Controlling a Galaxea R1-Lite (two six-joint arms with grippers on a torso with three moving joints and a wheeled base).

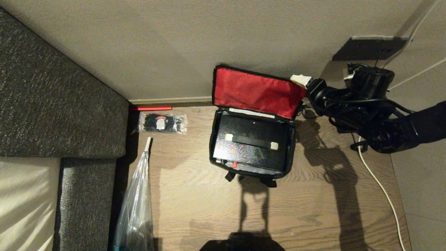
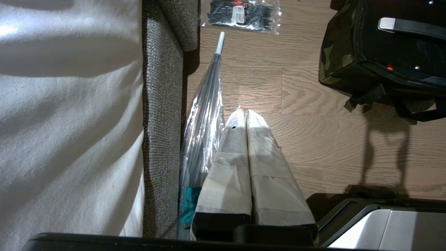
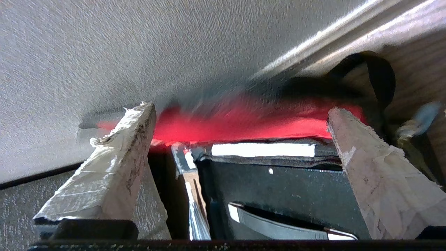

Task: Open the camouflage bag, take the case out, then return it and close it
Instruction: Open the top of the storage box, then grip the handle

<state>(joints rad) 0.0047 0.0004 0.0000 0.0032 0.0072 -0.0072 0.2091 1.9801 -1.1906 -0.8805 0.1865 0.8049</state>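
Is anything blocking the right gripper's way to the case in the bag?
Nothing visible. The camouflage bag lies open, red lid flipped back, case and its handle exposed. The right gripper, open, is beside the lid's corner.

The bag (image 1: 251, 164) stands open on the floor (image 1: 313, 209), its red lid (image 1: 256, 90) upright at 12 o'clock against the wall (image 1: 174, 45), blocking that side. From above, the way to the case (image 1: 251, 143) is free. At 3 o'clock the right gripper (image 1: 302, 81) and a white cable (image 1: 379, 184) crowd the floor. At 9 o'clock lie a packet (image 1: 162, 122), an umbrella (image 1: 137, 202) and the sofa (image 1: 52, 104). Floor at 6 o'clock is bare.
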